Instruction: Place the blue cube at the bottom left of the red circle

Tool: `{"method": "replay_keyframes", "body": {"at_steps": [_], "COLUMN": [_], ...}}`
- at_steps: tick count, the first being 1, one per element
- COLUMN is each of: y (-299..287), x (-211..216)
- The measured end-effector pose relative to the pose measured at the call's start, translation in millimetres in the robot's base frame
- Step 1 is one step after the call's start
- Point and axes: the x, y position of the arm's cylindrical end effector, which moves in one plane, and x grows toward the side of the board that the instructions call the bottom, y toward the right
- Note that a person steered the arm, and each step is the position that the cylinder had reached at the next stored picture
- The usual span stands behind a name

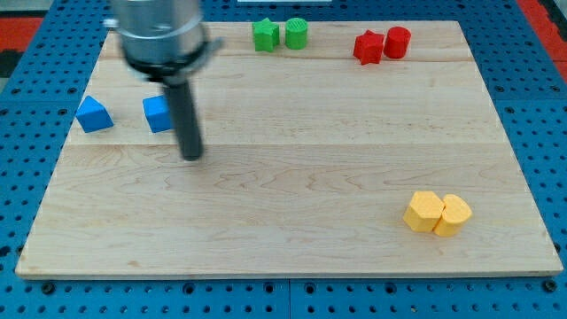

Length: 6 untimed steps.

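Observation:
The blue cube (157,114) lies at the board's left, partly hidden behind my rod. My tip (191,157) is moving over the board just below and to the right of it, close but not clearly touching. The red circle (397,42), a short cylinder, stands near the top edge right of centre, with a red star-like block (368,47) touching its left side. The cube is far to the left of the red circle.
A blue triangular block (93,115) lies left of the cube. A green star-like block (266,35) and a green cylinder (296,33) sit at the top centre. Two yellow blocks (424,212) (453,215) lie together at the bottom right. The wooden board (292,230) sits on a blue pegboard.

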Motion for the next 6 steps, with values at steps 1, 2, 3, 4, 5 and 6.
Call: {"method": "replay_keyframes", "body": {"at_steps": [1,2,3,4,5,6], "y": [-35.4,-20.5,-50.8,-51.5,27.1,27.8], "x": [-33.4,-51.6,-70.2,-101.6,-91.0,-54.3]}}
